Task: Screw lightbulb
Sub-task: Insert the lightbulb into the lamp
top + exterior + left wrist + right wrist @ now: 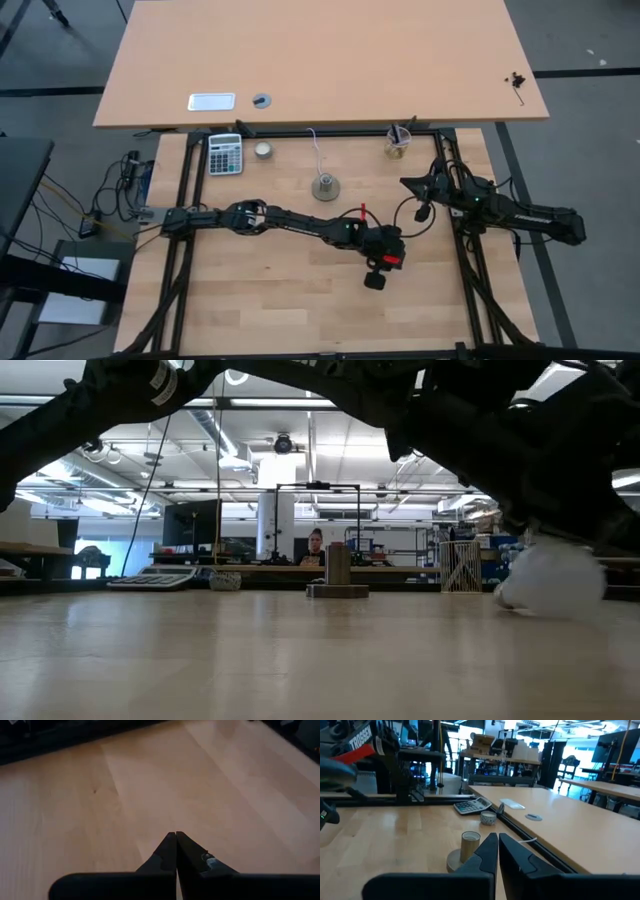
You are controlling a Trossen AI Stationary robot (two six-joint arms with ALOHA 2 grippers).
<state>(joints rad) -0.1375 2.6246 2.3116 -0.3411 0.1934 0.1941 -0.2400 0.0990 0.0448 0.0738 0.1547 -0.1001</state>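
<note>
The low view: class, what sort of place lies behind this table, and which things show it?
Probably an open robotics lab or workshop: exposed ceiling ducts and strip lights, long wooden workbenches, and a black metal test frame further back.

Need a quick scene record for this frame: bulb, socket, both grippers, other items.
bulb: small white pear-shaped lightbulb, low at the light wooden table, blurred, not in socket
socket: round grey metal socket base, mid-table, no bulb in it
left gripper: shut, empty, over bare wood
right gripper: shut, empty, facing the socket
other: grey calculator, small round pale tin
</note>
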